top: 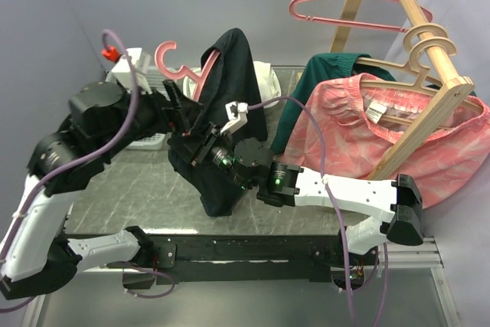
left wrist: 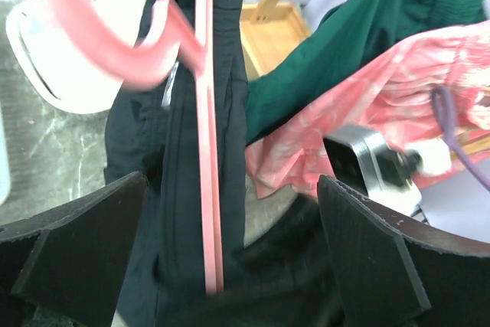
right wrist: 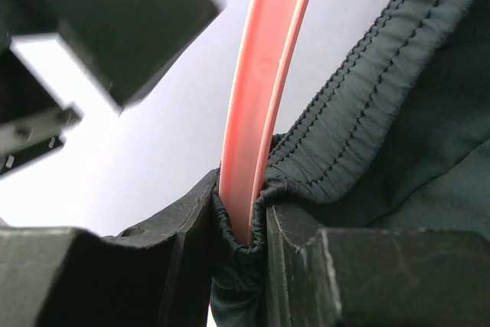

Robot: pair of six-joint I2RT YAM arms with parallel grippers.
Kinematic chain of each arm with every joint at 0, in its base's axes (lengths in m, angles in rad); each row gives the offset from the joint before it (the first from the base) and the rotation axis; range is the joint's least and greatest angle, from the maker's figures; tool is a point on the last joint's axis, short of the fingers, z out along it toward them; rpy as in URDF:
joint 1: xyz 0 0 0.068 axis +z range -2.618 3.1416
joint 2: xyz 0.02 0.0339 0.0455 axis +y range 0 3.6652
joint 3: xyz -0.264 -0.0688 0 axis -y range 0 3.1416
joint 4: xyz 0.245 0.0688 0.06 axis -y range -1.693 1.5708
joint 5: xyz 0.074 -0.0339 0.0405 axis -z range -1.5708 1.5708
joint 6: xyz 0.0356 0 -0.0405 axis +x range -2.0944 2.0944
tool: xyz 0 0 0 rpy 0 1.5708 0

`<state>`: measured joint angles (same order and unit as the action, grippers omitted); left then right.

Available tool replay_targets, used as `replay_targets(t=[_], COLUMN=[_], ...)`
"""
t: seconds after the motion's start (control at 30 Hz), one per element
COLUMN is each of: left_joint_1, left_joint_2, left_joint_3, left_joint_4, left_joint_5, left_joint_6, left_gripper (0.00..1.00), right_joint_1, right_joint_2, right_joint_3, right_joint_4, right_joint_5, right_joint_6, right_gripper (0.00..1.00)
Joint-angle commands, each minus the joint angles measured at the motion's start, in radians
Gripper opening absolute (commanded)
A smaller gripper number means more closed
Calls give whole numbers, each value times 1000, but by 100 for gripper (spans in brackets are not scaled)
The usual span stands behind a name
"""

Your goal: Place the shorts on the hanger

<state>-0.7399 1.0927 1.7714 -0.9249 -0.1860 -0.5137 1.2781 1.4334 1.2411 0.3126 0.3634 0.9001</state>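
Observation:
The pink hanger (top: pixel 165 56) stands tilted over the middle of the table, and the black shorts (top: pixel 233 74) hang over it. My right gripper (top: pixel 208 142) is shut on the hanger's bar (right wrist: pixel 264 74) together with the shorts' gathered waistband (right wrist: pixel 367 97); both are pinched between its jaws (right wrist: pixel 241 223). Just left of the shorts, my left gripper (top: pixel 174 105) is open. In the left wrist view its wide-spread jaws (left wrist: pixel 230 197) flank the hanger bar (left wrist: pixel 205 151) and the dark cloth (left wrist: pixel 164 189) without gripping either.
A wooden rack (top: pixel 429 105) stands at the right with another pink hanger (top: pixel 344 7) and pale wooden hangers (top: pixel 429 42). Pink patterned shorts (top: pixel 360 135) and a dark green garment (top: pixel 306 97) hang on it. A white basket (top: pixel 142 74) sits at the back left.

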Motion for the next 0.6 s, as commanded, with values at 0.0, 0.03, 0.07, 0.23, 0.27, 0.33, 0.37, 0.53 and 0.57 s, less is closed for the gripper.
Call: replay_targets(t=[0.0, 0.03, 0.07, 0.23, 0.27, 0.33, 0.37, 0.53, 0.57], left_joint_1=[0, 0, 0, 0, 0, 0, 0, -1, 0], left_joint_2=[10, 13, 1, -65, -79, -96, -125, -194, -209], left_joint_3=[69, 71, 71, 85, 112, 132, 135, 100, 86], left_joint_4=[-70, -74, -71, -12, -12, -3, 4, 41, 47], left_joint_5=[-55, -62, -70, -76, -82, -115, -124, -174, -187], left_joint_6=[21, 20, 18, -2, -8, -12, -20, -20, -17], left_gripper=[97, 96, 96, 93, 93, 92, 92, 91, 91], right_joint_1=[-13, -13, -16, -42, -42, -43, -43, -56, -65], right_joint_2=[13, 10, 10, 13, 21, 45, 53, 131, 148], right_joint_3=[80, 67, 61, 66, 81, 133, 150, 259, 280], right_joint_4=[148, 158, 178, 252, 284, 313, 345, 427, 463], right_joint_5=[35, 42, 48, 103, 112, 153, 172, 268, 307], right_joint_6=[3, 8, 13, 54, 49, 28, 16, -32, -33], right_gripper=[0, 0, 0, 0, 0, 0, 0, 0, 0])
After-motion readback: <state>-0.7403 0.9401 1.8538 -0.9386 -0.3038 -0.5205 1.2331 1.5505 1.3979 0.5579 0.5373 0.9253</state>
